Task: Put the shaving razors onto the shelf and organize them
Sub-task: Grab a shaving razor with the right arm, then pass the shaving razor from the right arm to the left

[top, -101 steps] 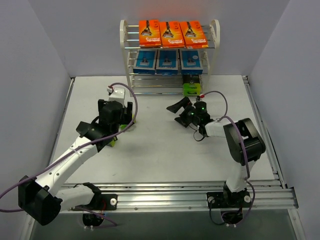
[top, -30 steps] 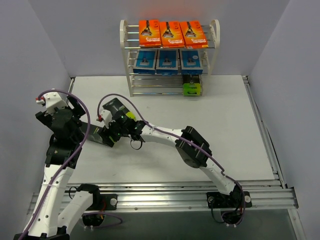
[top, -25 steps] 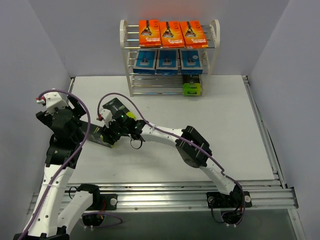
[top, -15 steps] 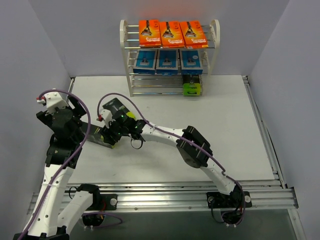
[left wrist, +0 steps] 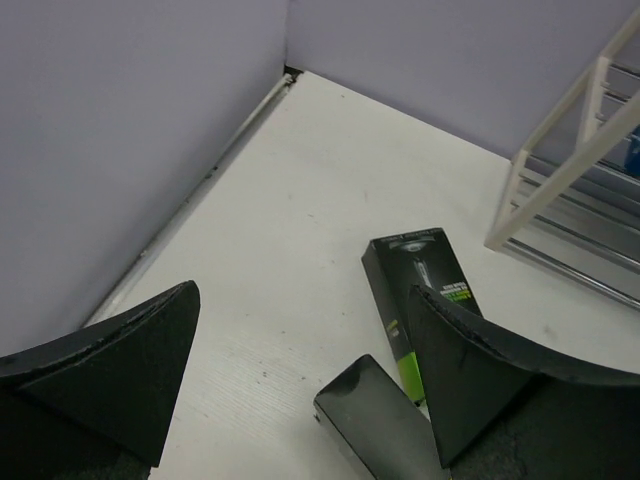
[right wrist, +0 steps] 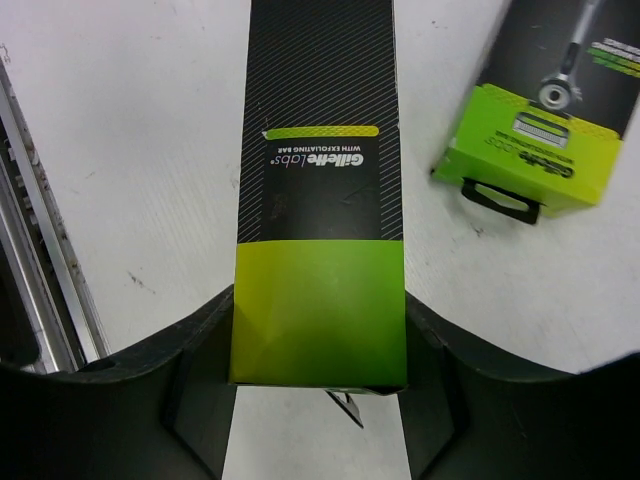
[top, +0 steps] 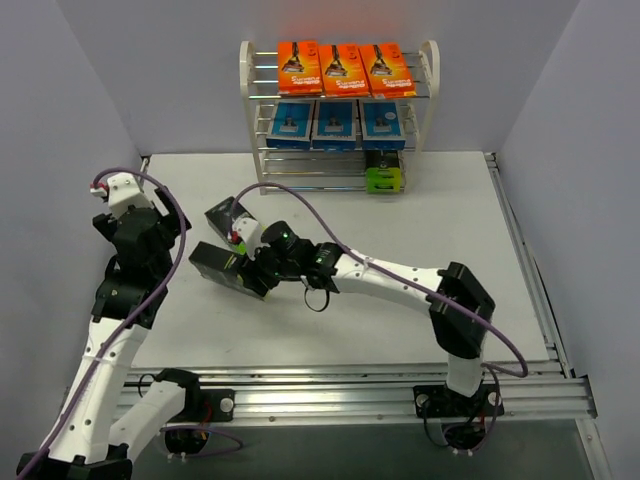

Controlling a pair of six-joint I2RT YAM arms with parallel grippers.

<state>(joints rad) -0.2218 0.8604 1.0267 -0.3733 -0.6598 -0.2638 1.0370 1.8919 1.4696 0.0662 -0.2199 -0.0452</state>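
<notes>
The shelf point(top: 247, 90) stands at the far edge of the table point(top: 430, 230). On its top tier three orange razor packs point(top: 339, 67) lie side by side, and on the tier below there are three blue razor packs point(top: 335, 120) in the same order. On a lower tier, at the right end, sits one black-and-lime box point(top: 384, 176).

Two more boxes of this kind are out on the left part of the table, well apart from the shelf. The right arm point(top: 390, 280) is stretched far across to the left, and the right gripper point(right wrist: 320, 305) pinches one of them, the gripped box point(right wrist: 320, 150). Its two fingers point(right wrist: 150, 400) press against the long sides at the lime-green end, and the black end points away from the wrist. The print on it reads "Gillette labs". This box is lifted off the table. The loose box point(right wrist: 545, 95) lies flat near it, on the side toward the shelf. It is face up with the razor picture showing, and the two boxes do not touch.

The left gripper point(left wrist: 300, 300) hangs over the left side of the table. Its fingers point(left wrist: 120, 370) are spread wide with nothing between them. It is near both boxes and touches neither.
</notes>
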